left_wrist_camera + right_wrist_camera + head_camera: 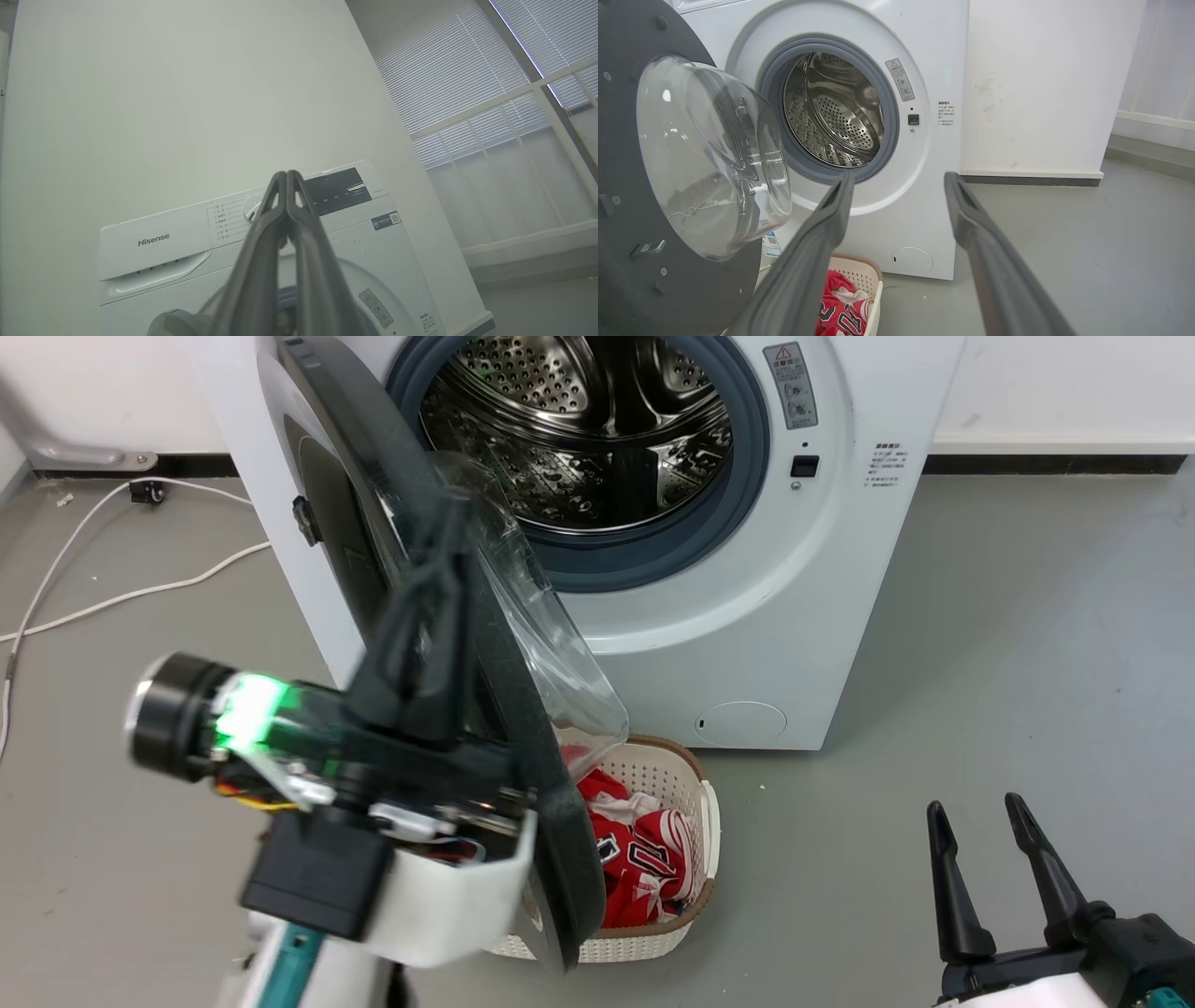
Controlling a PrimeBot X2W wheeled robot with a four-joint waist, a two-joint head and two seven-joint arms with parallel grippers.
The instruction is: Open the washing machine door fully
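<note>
Head view, washing machine door [565, 868] standing open edge-on, left gripper [455, 518] pinched closed on nothing just beside its outer face, right gripper [974, 803] spread open, well apart at lower right

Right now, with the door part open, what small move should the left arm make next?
Probably ease the shut left gripper back and rightward, round the free edge of the washing machine door to its inner side, before pushing the door leftward: it stands roughly square to the washing machine, only about half open.
</note>
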